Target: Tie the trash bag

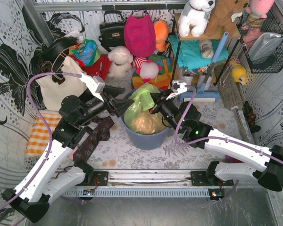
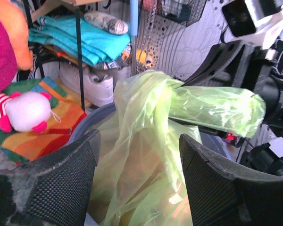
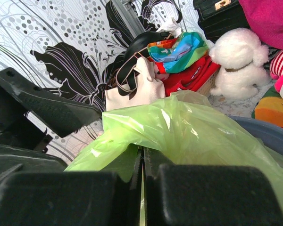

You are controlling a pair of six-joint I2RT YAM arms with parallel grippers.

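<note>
Item: trash bag point(image 1: 142, 109), thin lime-green translucent plastic, crinkled, with tan crumpled paper showing through its lower part. Location: seated in the blue-grey round bin point(image 1: 148, 137), which stands on the patterned table point(image 1: 221, 120) between the two arms; the bag's loose top rises above the bin's rim. Condition: mouth not knotted; one length of the plastic is drawn sideways, away from the bunched top, toward the right arm. Left gripper point(image 2: 137, 139): jaws spread wide, the two mesh-textured fingers point(image 2: 61, 183) pointing at the bag's upper folds, with the plastic between them and no grip on it. Right gripper point(image 3: 142, 162): jaws pressed together, with a fold of the green plastic running into the seam between them, so it holds the bag's drawn-out length. Surroundings: magenta fabric bag point(image 1: 139, 34) hanging at the back wall; white plush toy point(image 1: 120, 57) just beside it, lower; cream handbag point(image 3: 134, 89) at the left wall; teal folded cloth point(image 2: 82, 42) on a shelf to the right; orange checked cloth point(image 1: 40, 133) at the table's left edge.
</note>
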